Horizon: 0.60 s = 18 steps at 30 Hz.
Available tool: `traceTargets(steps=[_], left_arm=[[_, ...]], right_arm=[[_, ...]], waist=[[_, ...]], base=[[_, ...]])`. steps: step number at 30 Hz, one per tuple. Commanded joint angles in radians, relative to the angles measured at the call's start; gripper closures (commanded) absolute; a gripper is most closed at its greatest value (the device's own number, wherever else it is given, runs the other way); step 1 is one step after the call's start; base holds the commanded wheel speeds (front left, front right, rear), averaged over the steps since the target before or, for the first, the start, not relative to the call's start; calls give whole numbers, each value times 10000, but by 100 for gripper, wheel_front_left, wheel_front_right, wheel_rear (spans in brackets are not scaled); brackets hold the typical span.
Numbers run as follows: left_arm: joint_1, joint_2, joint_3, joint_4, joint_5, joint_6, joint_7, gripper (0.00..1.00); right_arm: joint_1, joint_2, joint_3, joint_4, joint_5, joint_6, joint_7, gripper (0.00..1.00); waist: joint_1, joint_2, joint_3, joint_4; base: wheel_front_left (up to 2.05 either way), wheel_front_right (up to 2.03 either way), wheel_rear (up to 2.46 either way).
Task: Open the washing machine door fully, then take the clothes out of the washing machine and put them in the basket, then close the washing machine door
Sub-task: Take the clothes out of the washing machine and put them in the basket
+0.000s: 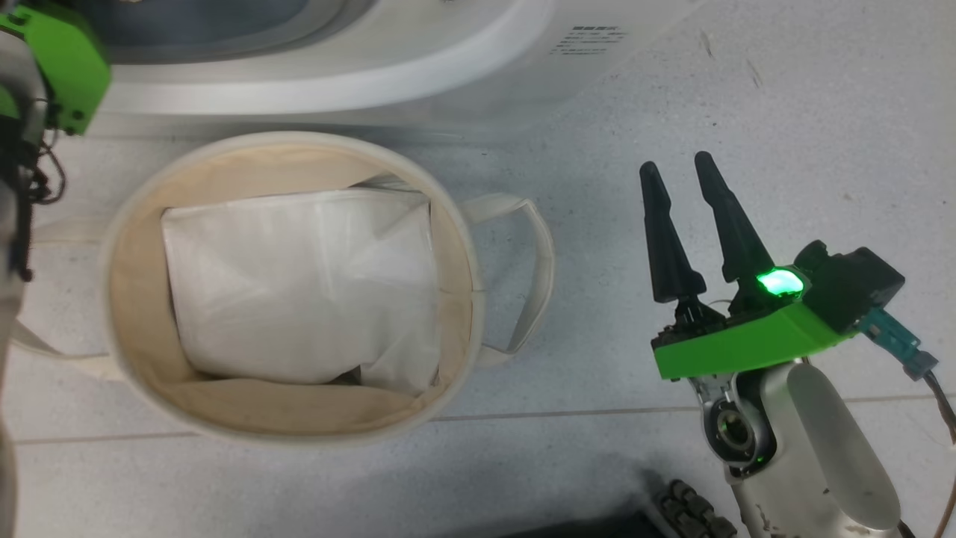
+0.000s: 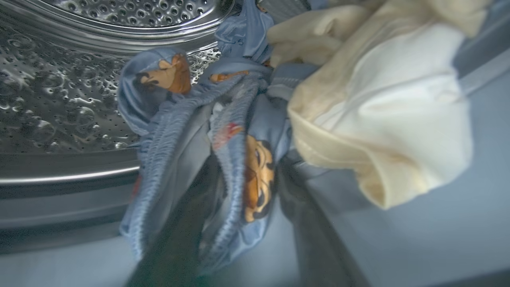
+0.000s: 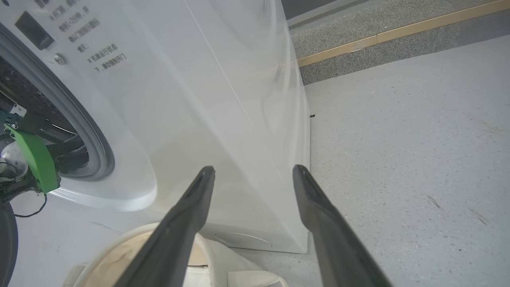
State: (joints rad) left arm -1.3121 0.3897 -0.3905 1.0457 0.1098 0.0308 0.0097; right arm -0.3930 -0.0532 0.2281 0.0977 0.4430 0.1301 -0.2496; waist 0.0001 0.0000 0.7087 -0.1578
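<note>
Clothes: a blue bunch with orange-brown figures, hanging between and behind the left jaws at the drum mouth
Left gripper: closing on the clothes, with the fingers still well apart; the tips are buried in the fabric
Cream cloth: just right of the left jaws, touching the blue bunch
Drum: ahead and to the left of the left jaws, shiny perforated steel
Seal: grey, below and right of the left jaws
Machine: white, straight ahead of the right jaws, with its opening off to their left
Right gripper: jaws spread wide with nothing between them, hanging over the floor
Basket: left of the right jaws and well apart from them, on the floor just before the machine
Sheet: plain white, lying flat inside the basket
</note>
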Motion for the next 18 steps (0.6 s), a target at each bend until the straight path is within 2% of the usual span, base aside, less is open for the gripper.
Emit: traceTargets(steps=[1, 11, 18], left_arm=[[-399, 517, 274, 161, -124, 195, -4, 100], [-365, -79, 368, 682, -617, 422, -1322, 100], [-54, -418, 670, 395, -1178, 514, -2406, 100]], right_arm=[[104, 30, 186, -319, 24, 6, -122, 0], [115, 30, 133, -129, -232, 6, -122, 0], [225, 30, 103, 29, -358, 6, -122, 0]], waist=[[-1, 0, -26, 36], [-1, 0, -526, 478], [-1, 0, -1089, 771]], base=[[0, 0, 0], [0, 0, 0], [0, 0, 0]])
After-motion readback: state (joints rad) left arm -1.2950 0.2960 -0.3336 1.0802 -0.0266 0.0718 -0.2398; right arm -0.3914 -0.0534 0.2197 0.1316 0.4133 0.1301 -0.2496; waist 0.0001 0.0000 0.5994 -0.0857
